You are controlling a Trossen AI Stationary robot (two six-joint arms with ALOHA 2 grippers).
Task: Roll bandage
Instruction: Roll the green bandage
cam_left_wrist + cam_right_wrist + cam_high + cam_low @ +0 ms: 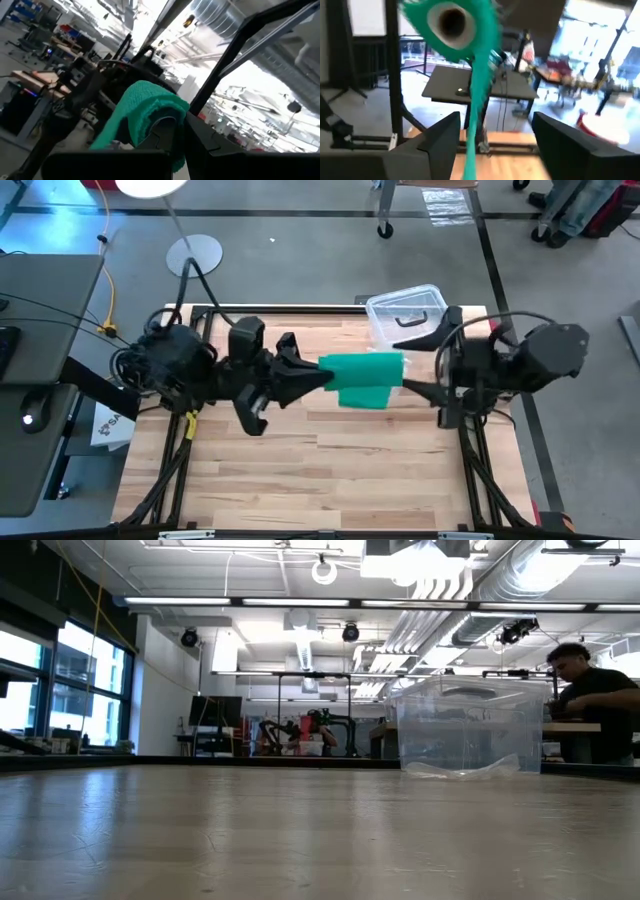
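**Loose tail, one-sided hold**

The green stretchy fabric bandage [365, 378], part wound on a pale core, hangs in the air above the wooden bench [320, 480], between the two arms. The left end effector [318, 376] is clamped narrow on the roll's left end. The right end effector [412, 388] stands spread wide just beside the other end, gripping nothing; in its wrist view the tail dangles free between its fingers [440, 137].

Risks, as I judge them: with only one end pinched, the roll could tilt or slip out. The unrestrained tail may unwind the turns already made. Re-closing off-centre could miss the strip or crush the core. The clear plastic box with a black handle [405, 315] sits near, behind the right arm, and could be knocked.
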